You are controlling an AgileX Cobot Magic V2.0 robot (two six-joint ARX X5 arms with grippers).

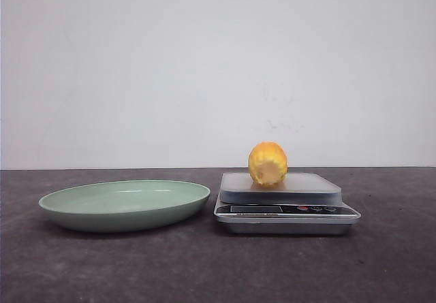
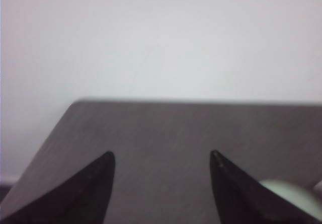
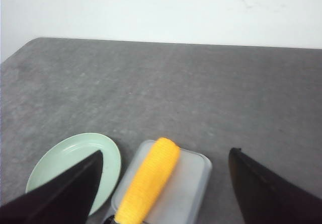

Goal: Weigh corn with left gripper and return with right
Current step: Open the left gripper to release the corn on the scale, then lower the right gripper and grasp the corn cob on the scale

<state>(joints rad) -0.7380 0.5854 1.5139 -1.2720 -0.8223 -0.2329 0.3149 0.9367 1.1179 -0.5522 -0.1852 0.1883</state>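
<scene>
Corn: the short yellow-orange corn cob with ribbed kernel rows (image 1: 268,164) lies on the grey platform of the scale, right of centre in the front frame, its pale cut end facing the camera. In the right wrist frame it (image 3: 149,179) runs as a long yellow bar at lower centre, across the platform.

Scale: the flat silver digital kitchen scale (image 1: 287,212) sits on the table, its display and small buttons along the front edge; the reading is too small to tell.

Plate: the shallow pale green round plate (image 1: 68,202) rests at lower left of the front frame, just beside the scale, nothing in it.

Table: the dark grey speckled tabletop (image 1: 381,262) fills the lower part of all 3 frames, a white wall behind it.

Left gripper: the left gripper (image 2: 162,183) shows 2 dark fingers at the bottom of its frame, jaws spread wide, nothing between them. A pale blurred shape sits at the lower right corner; what it is cannot be told.

Right gripper: the right gripper (image 3: 166,183) has its 2 dark fingers at the bottom corners of its frame, jaws wide apart, above the scale and clear of the corn.
</scene>
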